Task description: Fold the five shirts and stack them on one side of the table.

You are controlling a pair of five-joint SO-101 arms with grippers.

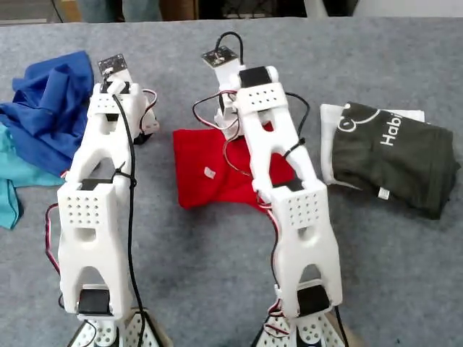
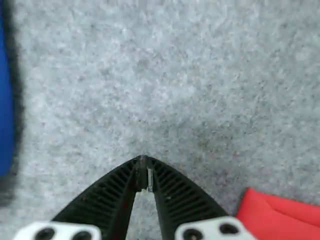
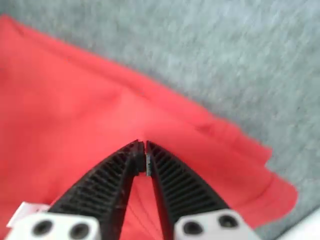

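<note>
red shirt (image 1: 206, 170): likely soft, light, limp | hold: pinch folded edge near corner | left gripper (image 2: 143, 165): closed, empty, over desk (image 2: 175, 75) | right gripper (image 3: 141, 150): closed, above red shirt

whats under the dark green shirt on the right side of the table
A white shirt lies under the dark green shirt, with only its edges sticking out. The rest is covered, so anything else beneath cannot be seen.
</note>
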